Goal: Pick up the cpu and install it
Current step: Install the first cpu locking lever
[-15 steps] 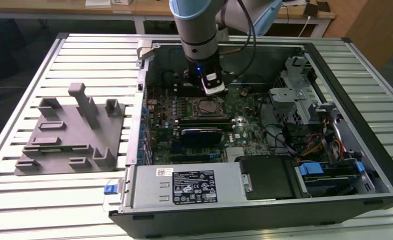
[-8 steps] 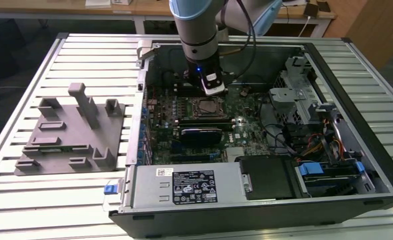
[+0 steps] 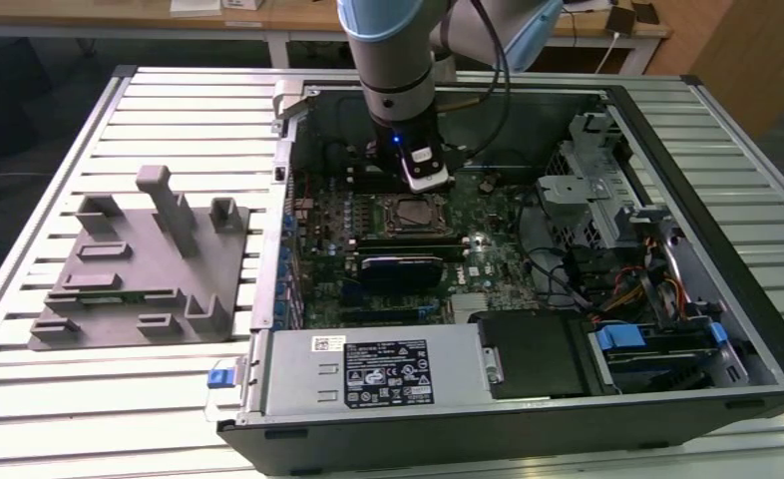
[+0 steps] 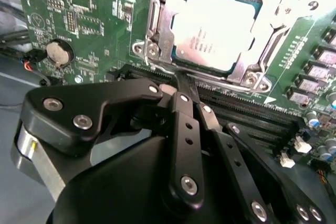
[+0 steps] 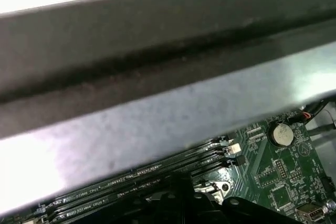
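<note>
A silvery-white top is shown on the cpu, set against the green motherboard; the gripper is black, the moulded tray grey.

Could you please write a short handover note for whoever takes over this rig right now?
Gripper: shut, holding nothing, its tips close to the socket's edge, inside the open computer case.
Cpu: already lying in the motherboard socket, silvery top up, with the metal frame around it.
Grey moulded tray: outside the case, on the exterior view's left.
Done: cpu picked up and placed in the socket.
Left: whether the socket's retention lever is latched cannot be told.
</note>
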You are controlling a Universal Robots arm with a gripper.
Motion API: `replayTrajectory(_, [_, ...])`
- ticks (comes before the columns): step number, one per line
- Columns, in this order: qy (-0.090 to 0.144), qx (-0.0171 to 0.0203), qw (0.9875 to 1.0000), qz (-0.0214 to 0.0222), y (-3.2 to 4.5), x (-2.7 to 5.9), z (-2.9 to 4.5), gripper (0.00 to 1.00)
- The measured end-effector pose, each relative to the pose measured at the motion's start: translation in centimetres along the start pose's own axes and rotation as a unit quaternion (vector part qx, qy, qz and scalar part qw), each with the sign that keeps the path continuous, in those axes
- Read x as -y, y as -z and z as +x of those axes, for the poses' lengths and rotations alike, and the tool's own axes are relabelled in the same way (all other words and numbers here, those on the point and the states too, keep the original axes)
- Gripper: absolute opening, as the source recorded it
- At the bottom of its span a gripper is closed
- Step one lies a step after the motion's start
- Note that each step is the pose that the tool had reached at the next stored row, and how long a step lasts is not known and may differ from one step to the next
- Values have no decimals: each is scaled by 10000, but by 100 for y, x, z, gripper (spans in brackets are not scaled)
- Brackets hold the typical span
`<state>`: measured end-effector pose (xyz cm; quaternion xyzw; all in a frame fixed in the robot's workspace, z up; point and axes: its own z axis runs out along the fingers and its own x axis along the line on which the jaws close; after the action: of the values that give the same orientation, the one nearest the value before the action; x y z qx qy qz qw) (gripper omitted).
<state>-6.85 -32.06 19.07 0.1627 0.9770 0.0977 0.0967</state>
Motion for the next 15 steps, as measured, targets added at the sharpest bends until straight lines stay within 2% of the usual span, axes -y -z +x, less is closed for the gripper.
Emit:
replayTrajectory(4, [1, -2, 10000, -3, -2, 1, 1, 11])
replayTrajectory(7, [-5, -9, 10000, -28, -2, 1, 1, 11])
replayTrajectory(9, [-6, -9, 10000, -30, 3, -1, 0, 11])
replayTrajectory(15, [-5, -10, 10000, -30, 87, -20, -14, 11])
